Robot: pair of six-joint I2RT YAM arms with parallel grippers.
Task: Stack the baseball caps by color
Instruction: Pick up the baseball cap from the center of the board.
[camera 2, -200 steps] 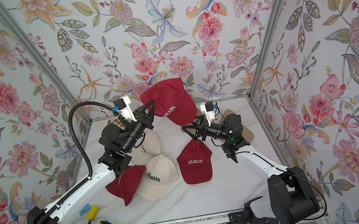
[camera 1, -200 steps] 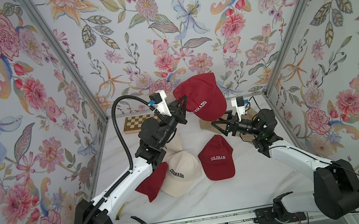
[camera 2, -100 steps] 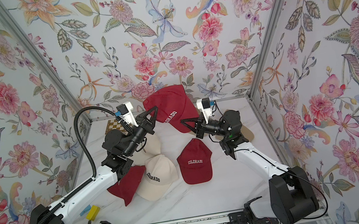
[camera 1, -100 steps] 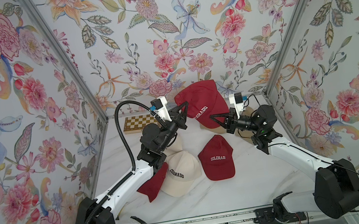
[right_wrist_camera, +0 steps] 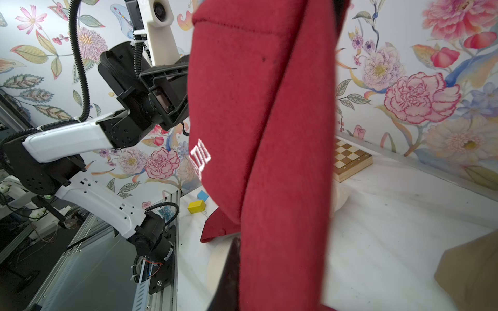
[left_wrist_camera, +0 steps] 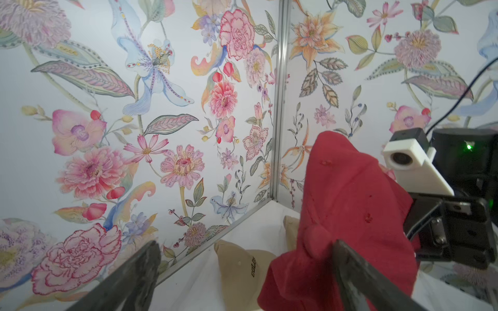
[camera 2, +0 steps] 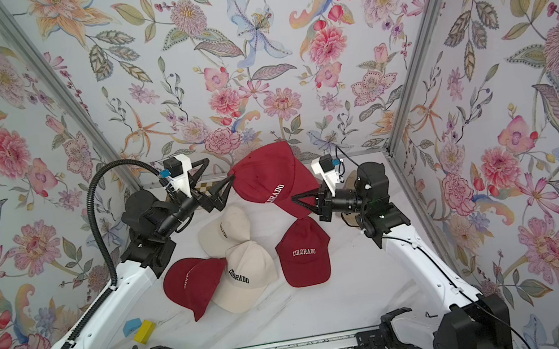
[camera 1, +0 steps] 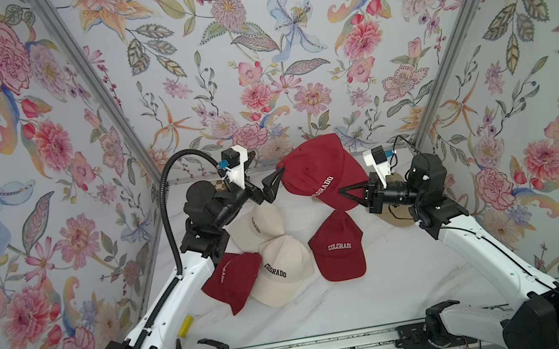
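- Left wrist view: the left gripper (left_wrist_camera: 244,246) is seen with its jaws spread wide. The raised red cap (left_wrist_camera: 350,210) sits by one jaw; contact cannot be told.
- The right gripper (camera 1: 343,192) is pressed together on that cap near the brim, just below the COLORADO lettering.
- The cap is held aloft between the two arms, over the back of the table (camera 1: 400,277).
- Step judged: the red stack is in hand, with the cap's weight taken by the right arm alone.
- Next move judged: the cap is to be lowered onto the centre red cap (camera 1: 337,249), crown over crown and brims aligned, with the left gripper coming back to take the cap's left side.
- The third red cap (camera 1: 229,286) lies against a cream cap (camera 1: 285,269) with edges overlapping, so it would need freeing.
- The second cream cap (camera 1: 255,224) is touching the cream one from behind.
- A tan cap (camera 1: 396,214) is mostly hidden under the right arm.
- Materials: soft brushed fabric, slack domed crowns with a top button, and stiffer curved brims. Lettering is stitched white on red and dark on cream. The tabletop is smooth, white and marble-look.
- The hanging crown is seen folded, so sagging on landing is to be expected.
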